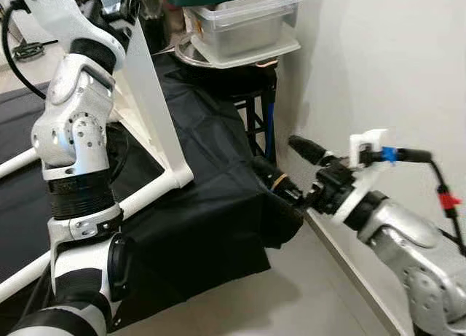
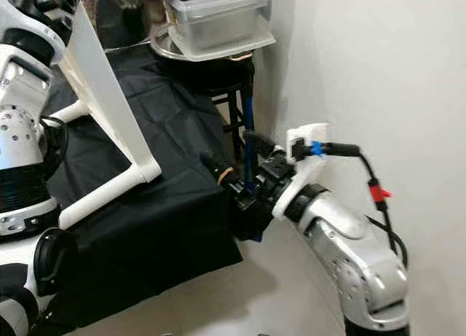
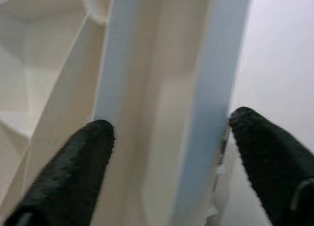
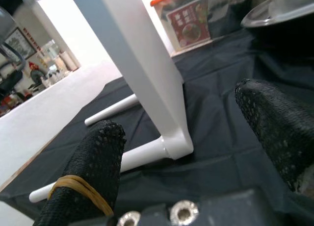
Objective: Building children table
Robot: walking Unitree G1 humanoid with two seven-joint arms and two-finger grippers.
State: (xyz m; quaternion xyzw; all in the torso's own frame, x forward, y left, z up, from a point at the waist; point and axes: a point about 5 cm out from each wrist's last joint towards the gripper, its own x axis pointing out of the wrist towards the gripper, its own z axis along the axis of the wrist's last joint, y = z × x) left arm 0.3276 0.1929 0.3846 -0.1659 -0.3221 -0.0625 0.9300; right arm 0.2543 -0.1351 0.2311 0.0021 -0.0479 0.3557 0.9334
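We are seeing a white table frame (image 1: 149, 95) standing on a black cloth (image 1: 211, 205) that is covering a low surface, with its flat upright tabletop rising toward the top of the head views and round white rods branching out from the corner joint at the bottom. Our left gripper (image 3: 169, 133) is reaching up at the top of that upright piece; in the left wrist view its two black fingers (image 3: 73, 172) are sitting on either side of the pale panel, one touching the panel's edge and the other just beside the opposite edge, so they are straddling the frame, though we cannot tell how firmly they are pressing. Our right gripper (image 1: 291, 165) is hanging off the cloth's corner, near the white wall (image 1: 378, 66), with its fingers spread wide and holding nothing; one finger is pointing up along the wall while the other is in the air above the cloth. In the right wrist view a yellow rubber band (image 4: 78, 187) is wrapping one finger, and the frame's corner joint is showing between the fingertips, well apart from them. Behind the cloth, clear plastic containers (image 1: 240, 26) are stacking on a metal tray atop a dark stool (image 1: 255, 110) by the wall.
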